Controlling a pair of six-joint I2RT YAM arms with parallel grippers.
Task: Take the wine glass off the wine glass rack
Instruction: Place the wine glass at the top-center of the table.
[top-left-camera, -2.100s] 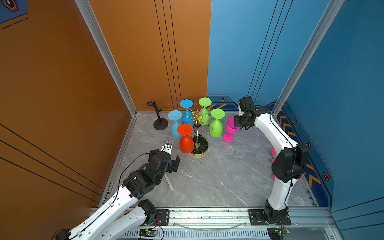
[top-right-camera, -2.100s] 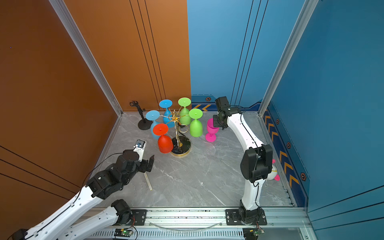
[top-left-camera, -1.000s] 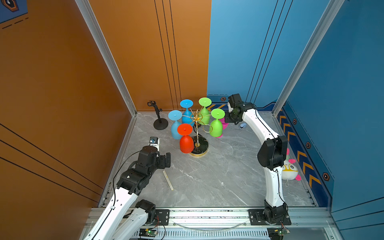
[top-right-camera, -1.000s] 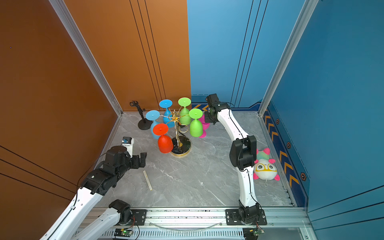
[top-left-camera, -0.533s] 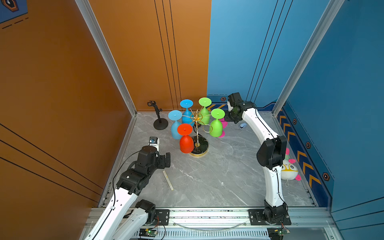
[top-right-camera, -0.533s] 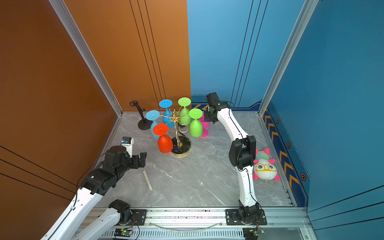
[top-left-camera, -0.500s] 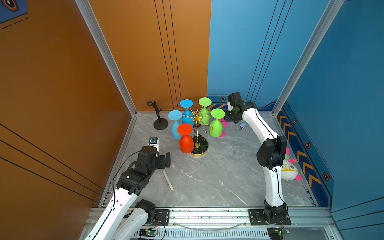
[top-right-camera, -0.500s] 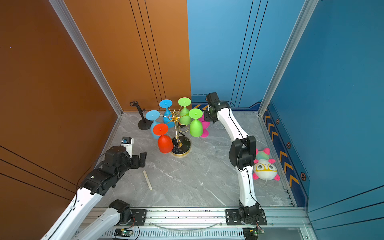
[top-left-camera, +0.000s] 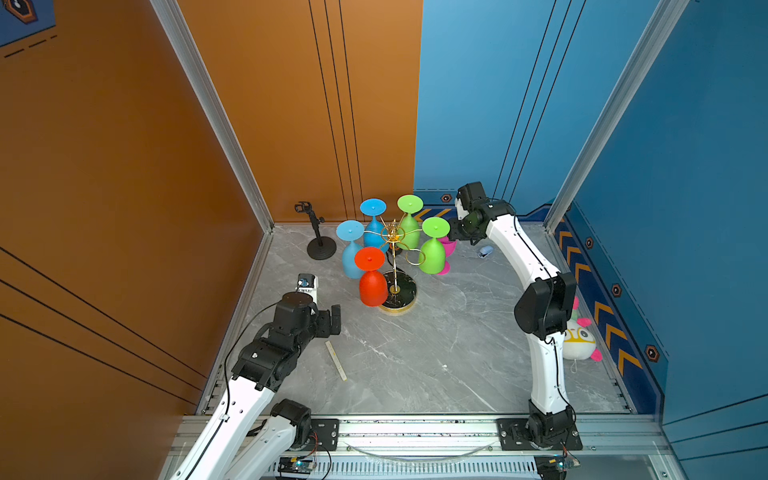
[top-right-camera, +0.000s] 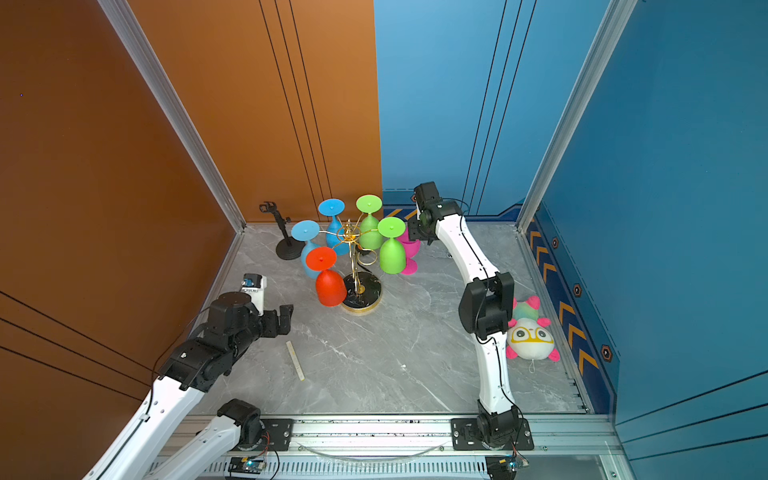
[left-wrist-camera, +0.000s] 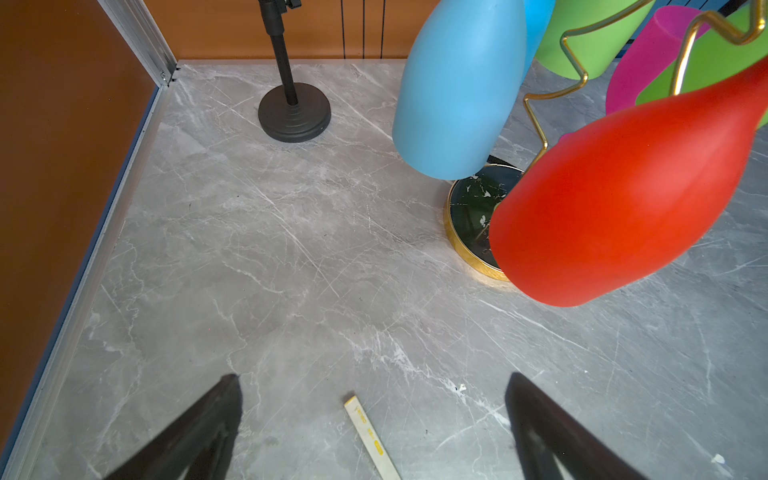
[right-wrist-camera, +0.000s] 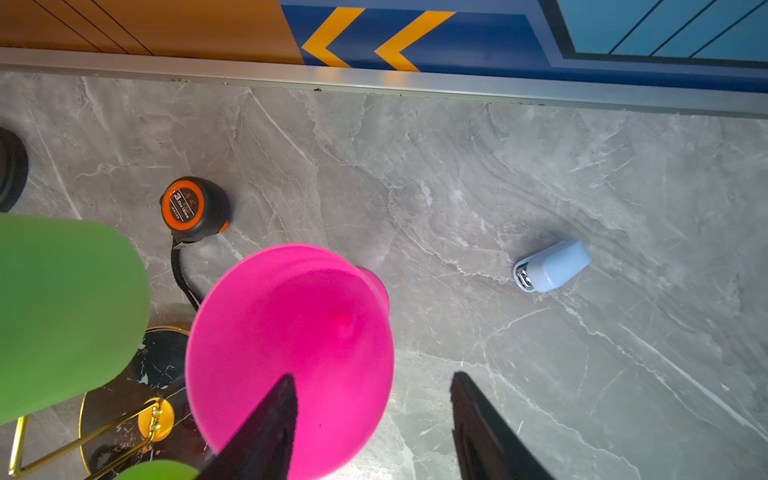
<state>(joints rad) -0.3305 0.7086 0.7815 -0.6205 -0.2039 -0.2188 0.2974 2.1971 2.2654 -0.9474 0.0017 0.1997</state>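
Note:
The gold wire wine glass rack (top-left-camera: 392, 236) on its black marbled base (left-wrist-camera: 469, 208) carries two blue, two green and one red wine glass (top-left-camera: 371, 282), all hanging bowl down. A pink wine glass (right-wrist-camera: 291, 324) stands upright on the floor behind the rack, half hidden by a green one in both top views (top-right-camera: 411, 249). My right gripper (right-wrist-camera: 374, 376) hovers just above it, open, with one finger over the bowl's rim and the other over bare floor. My left gripper (left-wrist-camera: 372, 376) is open and empty, high over the floor to the front left of the rack.
A black clamp stand (top-left-camera: 320, 245) is at the back left. A tape measure (right-wrist-camera: 193, 208) lies behind the rack and a small light-blue stapler (right-wrist-camera: 550, 266) to the right of the pink glass. A pale stick (left-wrist-camera: 370, 436) lies under my left gripper. A plush toy (top-left-camera: 579, 340) sits by the right wall.
My right gripper has gone from shut to open over the pink glass, which now stands on its own. Earlier it brought that glass in from the right. The left arm holds still.

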